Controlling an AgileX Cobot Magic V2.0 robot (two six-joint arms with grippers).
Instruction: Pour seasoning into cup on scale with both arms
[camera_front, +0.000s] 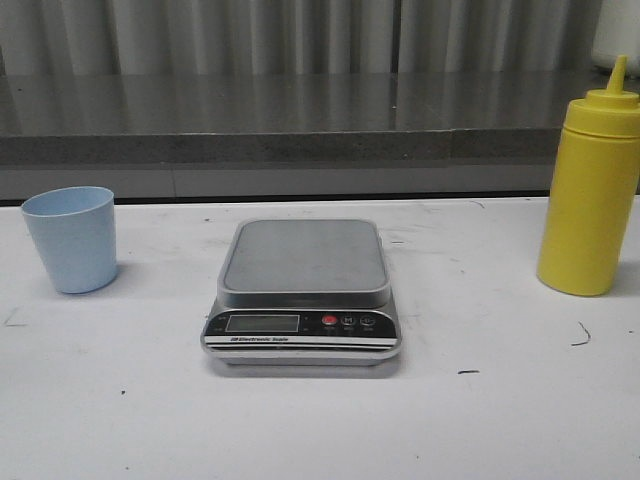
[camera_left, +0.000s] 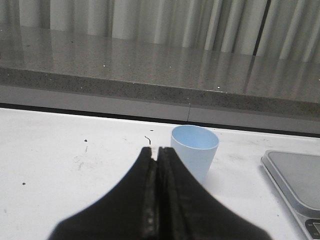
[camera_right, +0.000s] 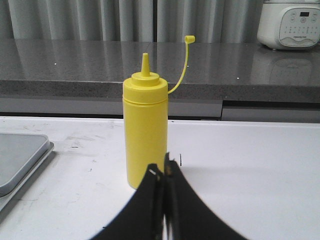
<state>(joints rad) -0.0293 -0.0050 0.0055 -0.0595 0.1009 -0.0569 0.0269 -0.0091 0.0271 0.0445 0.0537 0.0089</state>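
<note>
The pale blue cup (camera_front: 71, 239) stands upright and empty on the white table at the left, apart from the scale (camera_front: 303, 290) in the middle, whose grey platform is bare. The yellow seasoning bottle (camera_front: 590, 190) stands upright at the right edge, its small cap flipped off the nozzle on a strap. Neither gripper shows in the front view. In the left wrist view my left gripper (camera_left: 156, 150) is shut and empty, just short of the cup (camera_left: 195, 150). In the right wrist view my right gripper (camera_right: 164, 167) is shut and empty, just in front of the bottle (camera_right: 145, 132).
A grey stone ledge (camera_front: 300, 130) runs along the back of the table, with curtains behind. A white kitchen appliance (camera_right: 290, 22) sits on that ledge at the far right. The scale's corner (camera_right: 20, 160) lies beside the bottle in the right wrist view.
</note>
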